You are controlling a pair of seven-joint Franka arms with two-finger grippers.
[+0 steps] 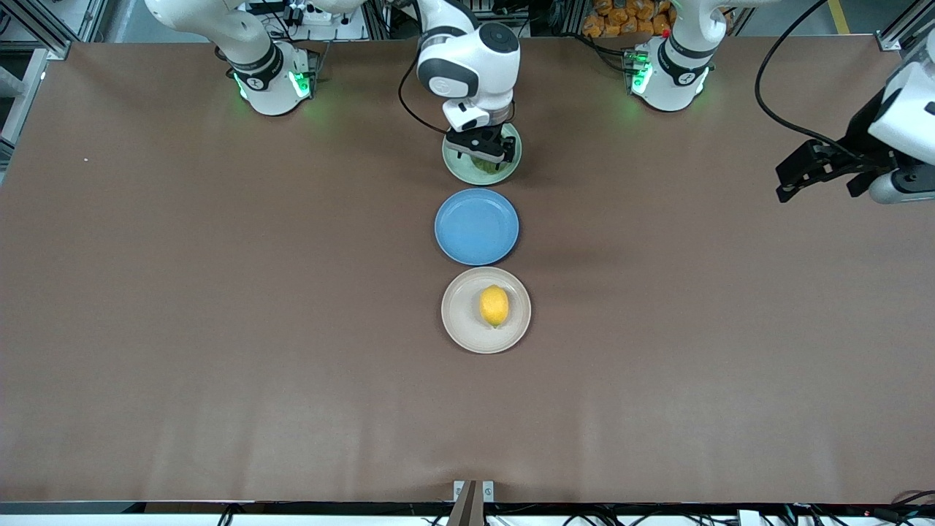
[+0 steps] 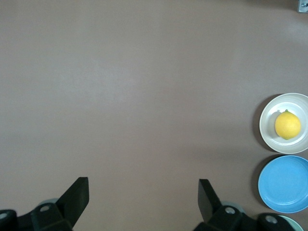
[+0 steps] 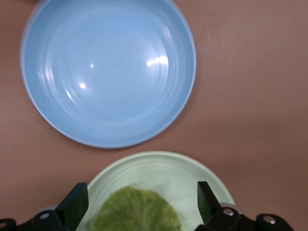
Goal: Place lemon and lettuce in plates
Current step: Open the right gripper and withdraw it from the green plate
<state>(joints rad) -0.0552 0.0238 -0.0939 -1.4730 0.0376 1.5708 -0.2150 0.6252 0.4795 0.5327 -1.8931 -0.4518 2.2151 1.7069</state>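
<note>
The blue plate (image 1: 476, 226) is taken as the landmark; three plates are lying in one line down the middle of the table (image 1: 182, 292). Wide bare tabletop is being left open toward both arms' ends of the table and nearer to the front camera, up to the table's edge.

The mint green plate (image 1: 454, 169) is lying just beside the blue plate, farther from the front camera. The lettuce (image 3: 137, 211) is resting in it. The right gripper (image 1: 483, 164) is being held directly over this plate, its fingers spread apart with the lettuce lying between and below them — nothing is being gripped.

The beige plate (image 1: 460, 321) is lying just beside the blue plate, nearer to the front camera. The lemon (image 1: 494, 305) is resting in its middle, clear of the rim.

The left gripper (image 1: 818, 172) is being kept well apart from the blue plate, over bare table at the left arm's end — the arm is waiting, fingers spread apart and holding nothing.
</note>
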